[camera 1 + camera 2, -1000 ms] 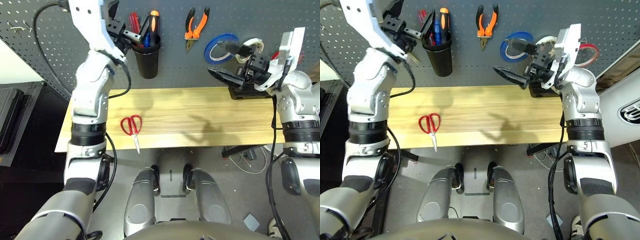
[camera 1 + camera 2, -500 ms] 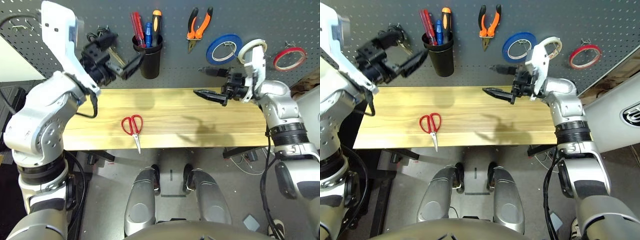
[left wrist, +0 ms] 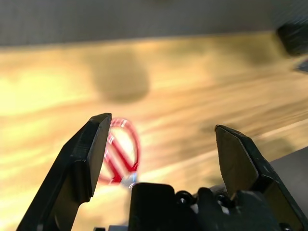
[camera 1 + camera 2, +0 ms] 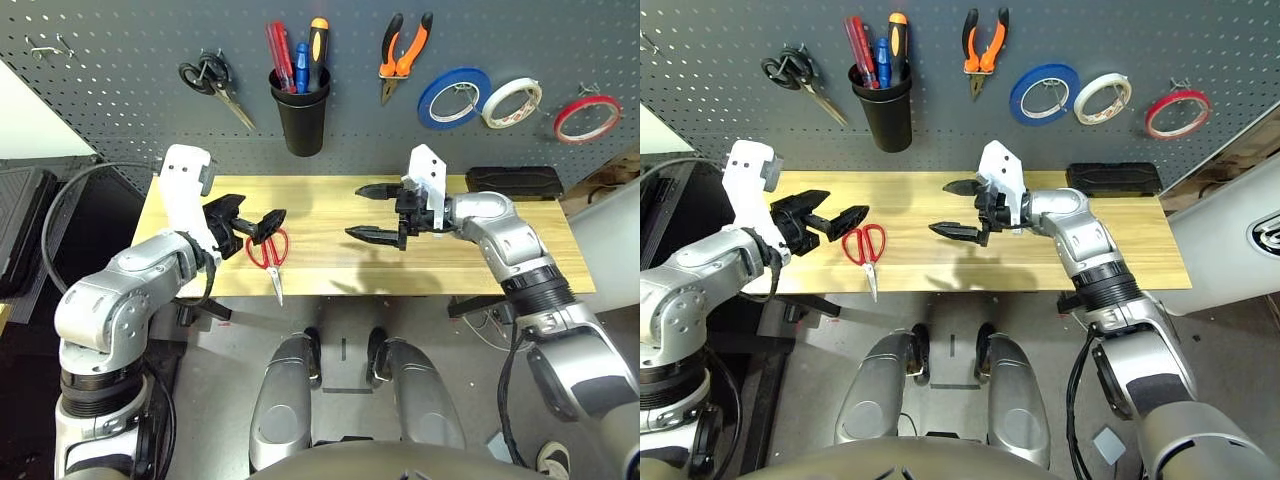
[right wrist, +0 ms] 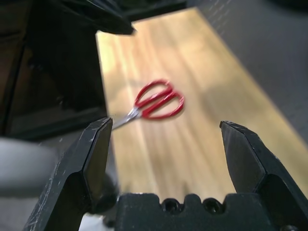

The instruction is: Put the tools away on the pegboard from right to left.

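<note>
Judging by your left eye view, most of the job is done: the red tape ring hangs at the right of the pegboard, the orange-and-black pliers hang nearer its middle, and the red-handled screwdriver stands in the black cup. What you have left, it seems, is the red-handled scissors, lying on the table by its near edge; the hook at the board's far left looks like their likely home. Your left arm angles in over the table, its gripper pointing inward near the scissors' handles, while your right arm reaches in with its gripper facing the left one, well apart from it. From the left wrist, you see that gripper's fingers spread wide with nothing between them, the red loops beyond. From the right wrist, you find its fingers equally wide and empty, the scissors farther off on the wood.
</note>
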`<state>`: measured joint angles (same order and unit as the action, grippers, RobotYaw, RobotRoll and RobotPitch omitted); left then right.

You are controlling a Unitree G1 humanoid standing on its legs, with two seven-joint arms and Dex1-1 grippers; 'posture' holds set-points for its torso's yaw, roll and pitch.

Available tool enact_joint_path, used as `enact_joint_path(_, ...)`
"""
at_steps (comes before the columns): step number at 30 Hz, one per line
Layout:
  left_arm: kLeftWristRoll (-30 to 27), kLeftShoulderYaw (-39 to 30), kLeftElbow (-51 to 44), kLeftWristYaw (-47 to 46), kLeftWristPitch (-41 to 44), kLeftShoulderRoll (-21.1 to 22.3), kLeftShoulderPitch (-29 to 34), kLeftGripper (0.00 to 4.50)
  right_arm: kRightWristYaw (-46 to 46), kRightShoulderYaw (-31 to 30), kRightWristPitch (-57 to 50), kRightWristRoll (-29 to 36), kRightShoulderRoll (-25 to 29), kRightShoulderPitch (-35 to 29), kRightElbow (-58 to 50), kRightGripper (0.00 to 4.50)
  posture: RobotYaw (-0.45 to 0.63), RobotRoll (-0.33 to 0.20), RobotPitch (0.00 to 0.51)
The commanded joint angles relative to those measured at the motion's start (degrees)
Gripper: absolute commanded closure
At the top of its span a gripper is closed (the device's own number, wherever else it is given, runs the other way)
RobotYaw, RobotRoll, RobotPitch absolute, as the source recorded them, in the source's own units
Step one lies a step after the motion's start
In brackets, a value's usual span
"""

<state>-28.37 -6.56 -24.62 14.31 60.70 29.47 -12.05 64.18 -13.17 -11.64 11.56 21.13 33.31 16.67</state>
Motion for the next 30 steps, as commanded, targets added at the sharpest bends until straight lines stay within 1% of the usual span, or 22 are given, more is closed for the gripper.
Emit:
enact_joint_path(1, 4.92, 3.37, 6.04, 0.01, -5.10, -0.31, 2.53, 0.01, 0.46, -1.51, 0.39, -1.18, 0.85, -2.12, -1.87, 0.00, 0.03, 0.000, 0.292)
enact_joint_path(2, 5.62, 3.51, 8.17, 0.02, -6.67, -1.12, 2.79, 0.01, 0.53, -1.82, 1.00, -1.56, 1.03, -2.64, -2.11, 0.00, 0.03, 0.000, 0.295)
enact_joint_path(5, 10.20, 5.79, 15.01, -0.18, -12.29, -1.49, 2.71, 0.01, 0.49, -2.40, 2.28, -2.08, 1.19, -3.98, -2.99, 0.00, 0.02, 0.000, 0.300)
enact_joint_path(8, 13.41, 6.44, 21.15, -1.06, -15.93, -2.77, 0.76, 0.01, 1.05, -3.43, 4.43, -2.94, 1.63, -5.35, -3.84, 0.00, 0.01, 0.000, 0.307)
enact_joint_path(10, 14.53, 6.19, 23.66, -1.69, -16.74, -3.84, -0.37, 0.01, 1.03, -3.76, 5.39, -3.34, 1.76, -6.12, -4.36, 0.00, 0.00, 0.000, 0.317)
enact_joint_path(15, 18.23, 5.70, 33.72, -4.04, -20.65, -6.67, -3.40, 0.01, 1.07, -5.15, 8.15, -4.39, 1.46, -7.21, -4.74, 0.00, -0.01, 0.000, 0.331)
enact_joint_path(21, 18.97, 3.31, 40.36, -5.47, -22.53, -8.93, -4.64, 0.01, 1.05, -5.51, 6.43, -3.53, 1.05, -8.28, -7.49, 0.00, -0.02, 0.000, 0.348)
enact_joint_path(25, 18.72, -0.81, 45.66, -8.49, -26.21, -10.69, -6.35, 0.01, 1.23, -5.68, 4.66, -2.87, 1.15, -9.32, -9.94, 0.00, -0.03, 0.000, 0.357)
enact_joint_path(30, 18.29, -3.93, 49.10, -9.99, -28.63, -11.85, -7.68, 0.01, 1.21, -5.57, 3.19, -2.45, 1.57, -10.38, -12.22, 0.00, -0.04, 0.000, 0.363)
